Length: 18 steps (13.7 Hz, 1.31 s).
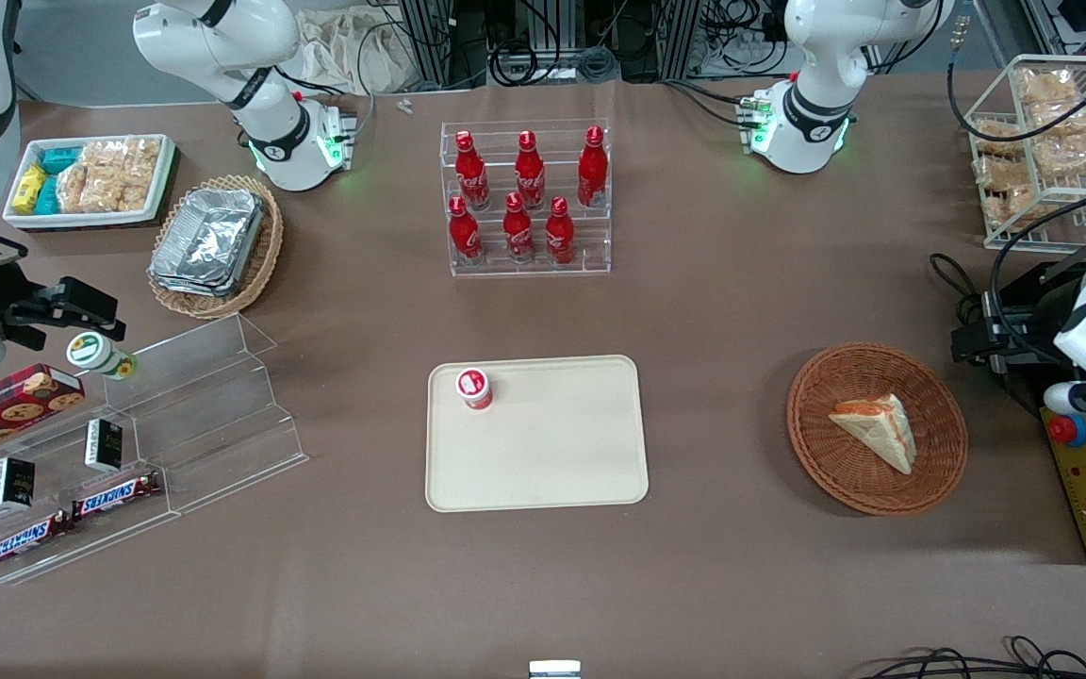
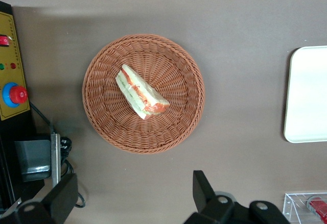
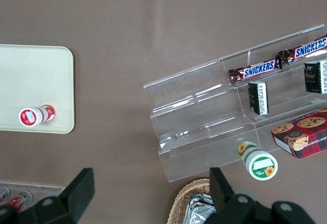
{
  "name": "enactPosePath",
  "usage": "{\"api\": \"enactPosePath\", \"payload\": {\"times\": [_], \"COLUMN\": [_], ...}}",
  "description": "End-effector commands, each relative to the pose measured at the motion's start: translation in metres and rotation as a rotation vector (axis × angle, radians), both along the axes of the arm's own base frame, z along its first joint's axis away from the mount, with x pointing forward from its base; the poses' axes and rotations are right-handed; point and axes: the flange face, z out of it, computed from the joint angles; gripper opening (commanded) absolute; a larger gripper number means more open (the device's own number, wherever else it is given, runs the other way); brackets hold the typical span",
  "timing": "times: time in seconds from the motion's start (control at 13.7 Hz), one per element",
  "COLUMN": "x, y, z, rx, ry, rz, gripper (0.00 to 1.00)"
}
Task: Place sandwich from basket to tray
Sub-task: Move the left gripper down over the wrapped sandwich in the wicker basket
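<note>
The sandwich [image 1: 878,429], a pale bread wedge with red-orange and green filling, lies in the round reddish-brown wicker basket [image 1: 812,453]. It also shows in the left wrist view [image 2: 140,92], in the middle of the basket [image 2: 102,117]. My left arm's gripper [image 1: 977,344] hangs above the table beside the basket, toward the working arm's end. In the left wrist view the gripper [image 2: 134,196] is open and empty, its fingers [image 2: 204,188] wide apart, clear of the basket rim. The cream-beige tray [image 1: 543,462] lies flat mid-table, beside the basket; its edge shows in the left wrist view [image 2: 306,96].
A small red-and-white container [image 1: 473,388] stands on the tray's corner. A rack of red bottles [image 1: 526,198] stands farther from the front camera than the tray. A yellow control box with a red button [image 1: 1085,471] lies beside the basket. A wire rack of bagged snacks [image 1: 1043,141] stands near the working arm.
</note>
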Motion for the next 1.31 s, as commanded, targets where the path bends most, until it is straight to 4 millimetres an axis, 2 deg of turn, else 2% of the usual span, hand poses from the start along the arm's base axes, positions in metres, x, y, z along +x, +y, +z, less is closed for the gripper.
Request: {"api": "enactPosePath", "payload": {"times": [0.0, 0.22, 0.44, 0.58, 0.66, 0.88, 1.02, 1.24], "x": [0.003, 0.005, 0.01, 0.008, 0.006, 0.0, -0.002, -0.015], "y": [0.002, 0.002, 0.006, 0.029, 0.038, 0.036, 0.035, 0.031], "z": [0.005, -0.001, -0.031, -0.053, -0.073, -0.13, -0.156, -0.21], "rx": [0.019, 0.02, 0.025, 0.022, 0.022, 0.029, 0.035, 0.036], "ry": [0.0, 0.009, 0.058, 0.077, 0.077, 0.03, 0.013, -0.014], "rz": [0.004, 0.013, 0.08, 0.184, 0.2, 0.26, 0.382, 0.564], "gripper": [1.0, 1.0, 1.0, 1.0, 1.0, 1.0, 1.0, 1.0]}}
